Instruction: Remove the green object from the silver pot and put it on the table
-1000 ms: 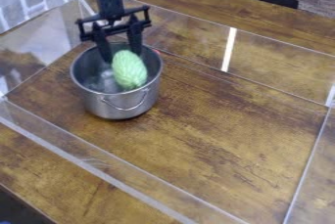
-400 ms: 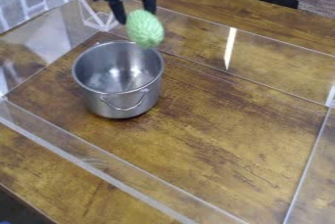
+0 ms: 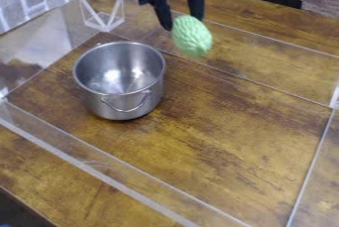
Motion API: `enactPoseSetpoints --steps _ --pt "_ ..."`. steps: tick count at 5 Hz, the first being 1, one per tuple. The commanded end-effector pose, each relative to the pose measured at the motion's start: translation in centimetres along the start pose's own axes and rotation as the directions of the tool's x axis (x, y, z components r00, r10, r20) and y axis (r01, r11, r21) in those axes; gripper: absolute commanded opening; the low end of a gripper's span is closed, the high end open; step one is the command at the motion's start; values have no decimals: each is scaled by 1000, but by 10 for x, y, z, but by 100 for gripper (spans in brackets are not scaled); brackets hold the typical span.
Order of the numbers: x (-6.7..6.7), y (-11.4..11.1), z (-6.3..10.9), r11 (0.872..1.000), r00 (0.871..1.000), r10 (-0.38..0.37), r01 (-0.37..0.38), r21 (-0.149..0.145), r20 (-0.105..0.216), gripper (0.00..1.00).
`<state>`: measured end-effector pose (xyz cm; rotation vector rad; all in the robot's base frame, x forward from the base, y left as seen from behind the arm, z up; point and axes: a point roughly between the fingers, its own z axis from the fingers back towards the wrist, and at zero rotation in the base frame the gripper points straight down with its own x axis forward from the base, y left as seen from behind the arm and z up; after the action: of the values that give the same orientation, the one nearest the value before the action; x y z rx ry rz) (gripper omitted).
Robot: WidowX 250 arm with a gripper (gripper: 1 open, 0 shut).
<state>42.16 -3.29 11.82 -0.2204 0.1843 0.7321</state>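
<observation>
One gripper (image 3: 177,19), clamped on the green gourd (image 3: 192,38), held beyond the steel pot (image 3: 119,78); best lowered gently to the wooden table (image 3: 225,122) before release.

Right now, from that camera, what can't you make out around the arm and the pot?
- Claw: dark and blurred in the camera view, so the exact contact of its fingers with the green object is unclear.
- Far side of the green object: turned away from the camera.
- Rest of the arm: cut off by the top edge.
- Outer back wall of the silver pot: hidden behind its own front and rim.
</observation>
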Motion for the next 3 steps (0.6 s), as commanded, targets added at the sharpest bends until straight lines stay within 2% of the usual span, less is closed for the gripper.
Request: enactPoseSetpoints --steps 1,2,3 --pt "-39 -28 20 996 996 -77 79 -45 45 0" --pt "-52 -43 7 995 995 -90 91 -36 39 0" --pt "-57 -50 -4 996 995 -86 87 -23 42 0"
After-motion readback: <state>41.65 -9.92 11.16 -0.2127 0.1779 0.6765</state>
